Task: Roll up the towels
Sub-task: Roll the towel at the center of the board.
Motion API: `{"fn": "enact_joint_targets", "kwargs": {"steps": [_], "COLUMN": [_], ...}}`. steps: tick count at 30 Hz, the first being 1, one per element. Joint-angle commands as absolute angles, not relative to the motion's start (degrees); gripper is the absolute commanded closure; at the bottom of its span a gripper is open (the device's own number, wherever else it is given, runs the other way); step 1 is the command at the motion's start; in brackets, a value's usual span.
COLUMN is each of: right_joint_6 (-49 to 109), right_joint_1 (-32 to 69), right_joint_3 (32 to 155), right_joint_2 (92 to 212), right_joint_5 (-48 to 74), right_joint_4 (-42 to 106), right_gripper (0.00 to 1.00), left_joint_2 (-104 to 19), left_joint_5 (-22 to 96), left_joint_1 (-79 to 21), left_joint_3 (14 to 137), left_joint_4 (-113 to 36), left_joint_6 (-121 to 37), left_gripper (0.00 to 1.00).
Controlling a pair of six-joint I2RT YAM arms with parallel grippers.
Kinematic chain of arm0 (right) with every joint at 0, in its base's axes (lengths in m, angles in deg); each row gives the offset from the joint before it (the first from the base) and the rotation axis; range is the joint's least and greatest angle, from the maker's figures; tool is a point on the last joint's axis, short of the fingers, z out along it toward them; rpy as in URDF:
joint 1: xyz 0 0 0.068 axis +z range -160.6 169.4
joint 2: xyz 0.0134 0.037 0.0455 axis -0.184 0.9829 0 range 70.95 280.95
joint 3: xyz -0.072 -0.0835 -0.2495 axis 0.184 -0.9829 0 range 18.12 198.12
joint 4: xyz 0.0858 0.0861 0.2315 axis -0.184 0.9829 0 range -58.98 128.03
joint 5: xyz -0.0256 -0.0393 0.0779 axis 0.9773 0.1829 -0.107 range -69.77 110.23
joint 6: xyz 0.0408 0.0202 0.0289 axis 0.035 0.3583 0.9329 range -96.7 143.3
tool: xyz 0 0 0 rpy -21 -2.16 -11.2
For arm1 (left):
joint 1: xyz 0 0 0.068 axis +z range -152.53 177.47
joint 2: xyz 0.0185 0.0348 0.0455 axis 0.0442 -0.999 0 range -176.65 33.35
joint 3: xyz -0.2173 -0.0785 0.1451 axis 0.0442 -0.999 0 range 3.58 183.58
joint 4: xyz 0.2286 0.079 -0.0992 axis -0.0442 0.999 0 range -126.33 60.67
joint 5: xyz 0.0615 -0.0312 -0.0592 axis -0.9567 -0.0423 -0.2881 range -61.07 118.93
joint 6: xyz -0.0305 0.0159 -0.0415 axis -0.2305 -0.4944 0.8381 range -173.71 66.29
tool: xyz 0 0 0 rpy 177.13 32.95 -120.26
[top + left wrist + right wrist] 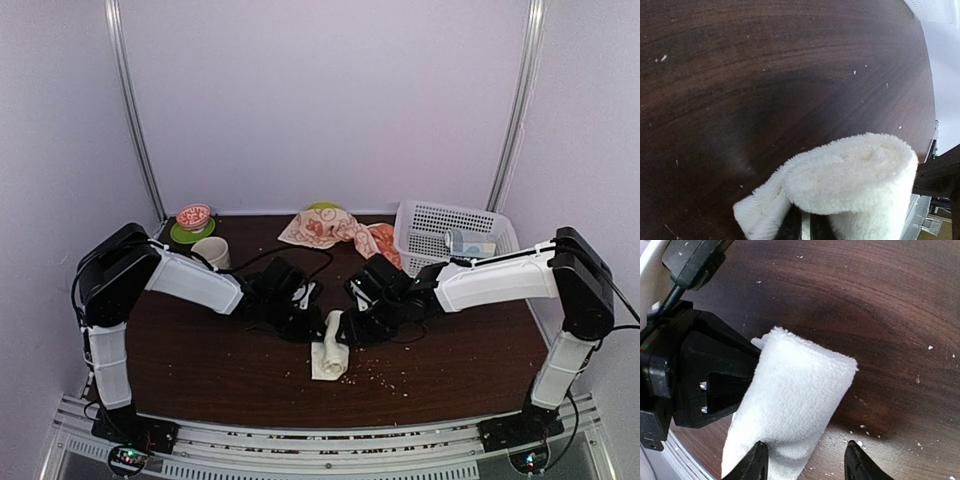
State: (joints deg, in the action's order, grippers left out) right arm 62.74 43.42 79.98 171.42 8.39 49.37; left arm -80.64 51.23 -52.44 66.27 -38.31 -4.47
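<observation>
A white towel (330, 355) lies at the middle of the dark wooden table (200, 350), its right side rolled up. My left gripper (312, 325) is at the roll's left side. In the left wrist view the roll (855, 170) wraps over the gripper (805, 227), whose jaws are pressed together under it. My right gripper (352, 330) is at the roll's right side. In the right wrist view it (806, 460) is open and straddles the towel (795, 400), with its left fingertip (757, 460) against the cloth. The black left gripper (710, 375) shows behind the towel.
Patterned towels (325, 228) and an orange cloth (383, 240) lie at the back centre. A white basket (450, 235) stands at back right. A cup (212, 252) and a bowl on a green plate (193, 218) stand at back left. Crumbs (385, 378) dot the table near the towel.
</observation>
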Motion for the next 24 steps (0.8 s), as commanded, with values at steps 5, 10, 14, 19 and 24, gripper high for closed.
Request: {"fn": "enact_joint_targets", "kwargs": {"steps": [5, 10, 14, 19, 24], "right_joint_6": [64.2, 64.4, 64.2, 63.8, 63.5], "right_joint_1": [44.4, 44.3, 44.5, 44.7, 44.9], "right_joint_3": [83.3, 84.0, 84.4, 85.1, 85.9], "right_joint_2": [176.2, 178.0, 178.9, 179.8, 180.5], "right_joint_5": [9.5, 10.6, 10.9, 11.4, 11.4], "right_joint_4": [49.1, 49.6, 49.9, 50.3, 50.5], "right_gripper": [0.47, 0.47, 0.47, 0.47, 0.47], "left_joint_2": [-79.9, -77.5, -74.9, -70.6, -67.2], "left_joint_5": [50.2, 48.9, 48.2, 46.9, 46.0], "left_joint_1": [-52.6, -52.5, -52.1, -51.5, -51.2], "left_joint_3": [64.3, 63.7, 62.9, 61.5, 61.2], "left_joint_4": [-36.1, -32.5, -29.4, -26.5, -24.2], "left_joint_6": [-5.1, -7.3, -9.1, -10.3, -11.1], "left_gripper": [0.91, 0.8, 0.73, 0.68, 0.65]}}
